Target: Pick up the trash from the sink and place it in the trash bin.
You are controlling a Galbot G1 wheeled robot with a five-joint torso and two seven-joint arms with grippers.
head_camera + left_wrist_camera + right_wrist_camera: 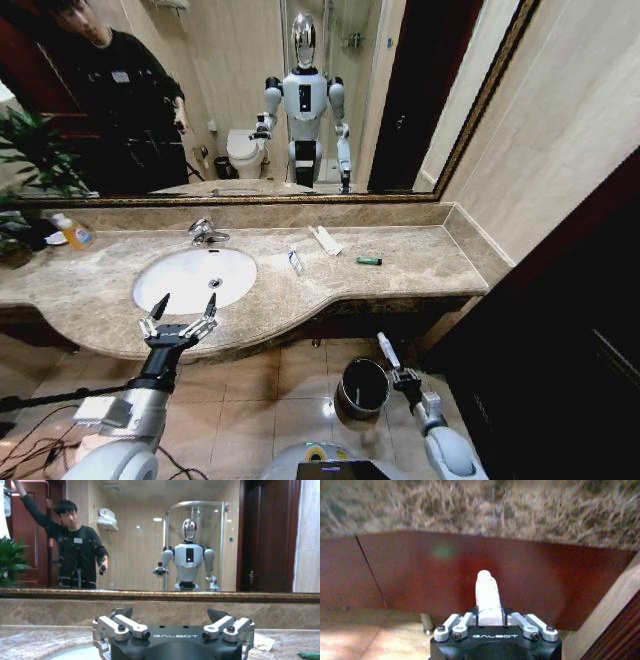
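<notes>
Low by the floor, right pincer [398, 366] clamped on a small white tube [387, 349] just beside the trash bin [363, 387], left pincer [179, 321] spread wide at the desk [420, 262] edge before the sink [193, 278].

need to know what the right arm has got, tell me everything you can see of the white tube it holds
The white tube is small, slim and plain, plastic by its look, with a rounded free end. The right gripper is shut on its lower end, so most of its length sticks out past the fingers, as the right wrist view shows. It is held tilted in the air below the countertop edge, next to the trash bin on the floor, near the rim, not inside. Only the gripper touches it.
</notes>
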